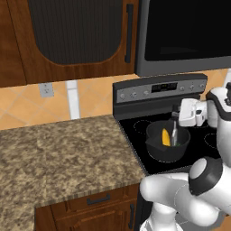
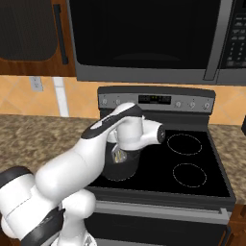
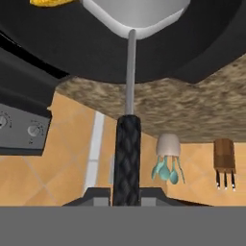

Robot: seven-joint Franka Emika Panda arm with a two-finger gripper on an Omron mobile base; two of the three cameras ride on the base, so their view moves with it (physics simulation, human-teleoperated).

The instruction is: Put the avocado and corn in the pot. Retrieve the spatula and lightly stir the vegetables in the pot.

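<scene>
Pot (image 1: 168, 143), dark grey, round and shallow, sits on the black glass stove (image 2: 192, 166) at its front left burner, just beside the speckled granite tabletop (image 1: 58, 155). Corn (image 1: 166, 136), bright yellow, lies inside the pot. Gripper (image 1: 174, 118) hangs over the pot, jaws clamped on the spatula (image 3: 129, 115): braided black handle, thin metal shank, silvery head down in the pot. The white forearm (image 2: 91, 158) hides most of the pot in the right base view.

Counted: one dark grey round metal pot (image 1: 168, 146); one bright-yellow corn cob (image 1: 166, 137); one spatula with silvery head and black handle (image 3: 128, 144); one wooden knife block (image 3: 224, 157); one pale utensil holder (image 3: 168, 145).
</scene>
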